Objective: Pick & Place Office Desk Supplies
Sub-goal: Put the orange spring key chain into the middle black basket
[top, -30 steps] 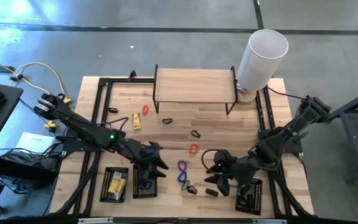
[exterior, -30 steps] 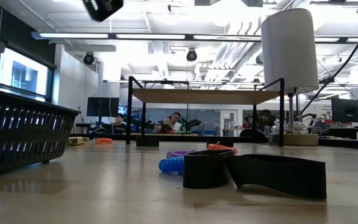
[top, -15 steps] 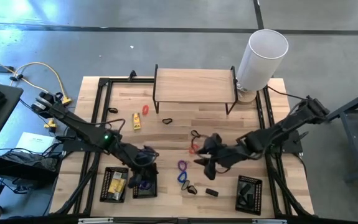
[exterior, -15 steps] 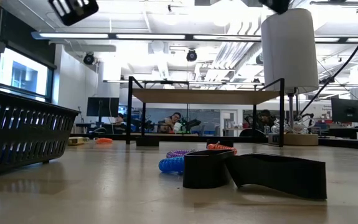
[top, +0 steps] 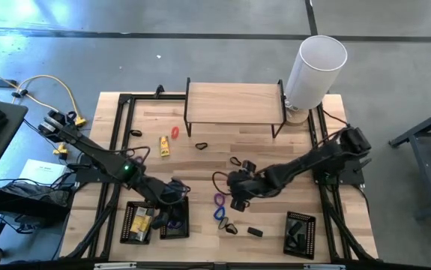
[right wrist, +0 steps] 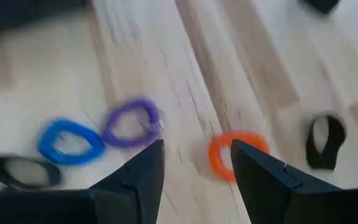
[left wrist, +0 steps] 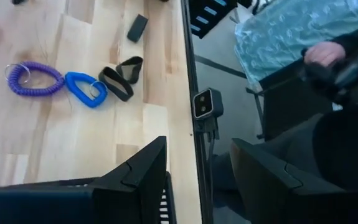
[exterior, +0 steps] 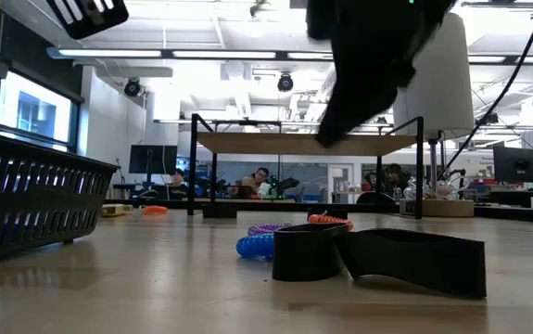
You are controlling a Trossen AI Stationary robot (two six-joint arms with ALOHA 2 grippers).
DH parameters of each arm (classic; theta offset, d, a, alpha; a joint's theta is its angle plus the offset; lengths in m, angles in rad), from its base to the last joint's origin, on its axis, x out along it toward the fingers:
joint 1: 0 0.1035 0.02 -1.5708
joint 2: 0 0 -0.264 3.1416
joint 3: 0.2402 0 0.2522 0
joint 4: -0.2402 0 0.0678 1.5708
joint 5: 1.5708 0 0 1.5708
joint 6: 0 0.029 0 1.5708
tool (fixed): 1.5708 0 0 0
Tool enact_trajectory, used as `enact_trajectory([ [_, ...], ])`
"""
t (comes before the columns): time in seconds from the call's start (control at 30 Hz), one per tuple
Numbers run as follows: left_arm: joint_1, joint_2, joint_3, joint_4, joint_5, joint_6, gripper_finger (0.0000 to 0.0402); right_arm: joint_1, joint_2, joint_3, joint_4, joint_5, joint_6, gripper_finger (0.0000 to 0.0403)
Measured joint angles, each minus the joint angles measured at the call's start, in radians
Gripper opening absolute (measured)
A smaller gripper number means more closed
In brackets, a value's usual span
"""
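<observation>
My left gripper (top: pixel 172 214) hangs over two black rectangular mesh trays (top: pixel 139 223) at the table's near left edge, fingers apart and empty. Farther back lie one small yellow oblong packet (top: pixel 165 146) and one red loop (top: pixel 175 133). Mid-table sit one purple coiled loop (top: pixel 219 199), one blue coiled loop (top: pixel 219 214) and one orange coiled loop (right wrist: pixel 230 155); my right gripper (top: pixel 236 196) hovers just above that orange one, fingers parted, holding nothing.

bright overhead light, blurred right-wrist view
</observation>
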Motion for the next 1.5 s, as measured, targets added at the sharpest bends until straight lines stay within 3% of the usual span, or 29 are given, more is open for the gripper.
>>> enact_trajectory([
  [0.2, -0.002, 0.0, 0.0, 0.009, -0.108, -0.019, 0.0172, -0.042, 0.066, 0.0, -0.008, -0.122, 0.001, 0.0174],
  [0.33, -0.001, 0.0, 0.0, 0.01, -0.164, -0.065, 0.0172, -0.059, 0.097, 0.0, -0.006, -0.123, -0.011, 0.0174],
  [0.67, -0.025, 0.006, 0.0, 0.01, -0.172, -0.164, 0.0172, -0.115, 0.119, 0.001, -0.01, -0.115, -0.029, 0.0174],
  [0.83, -0.065, 0.026, 0.0, 0.011, -0.215, -0.19, 0.0172, -0.149, 0.119, -0.006, -0.002, -0.17, -0.032, 0.0174],
  [1.17, -0.117, 0.03, 0.0, 0.01, -0.293, -0.194, 0.0172, -0.145, 0.118, -0.021, 0.019, -0.25, -0.033, 0.0174],
  [1.5, -0.133, 0.03, 0.0, 0.011, -0.36, -0.205, 0.0172, -0.152, 0.148, -0.022, 0.03, -0.222, -0.086, 0.0174],
])
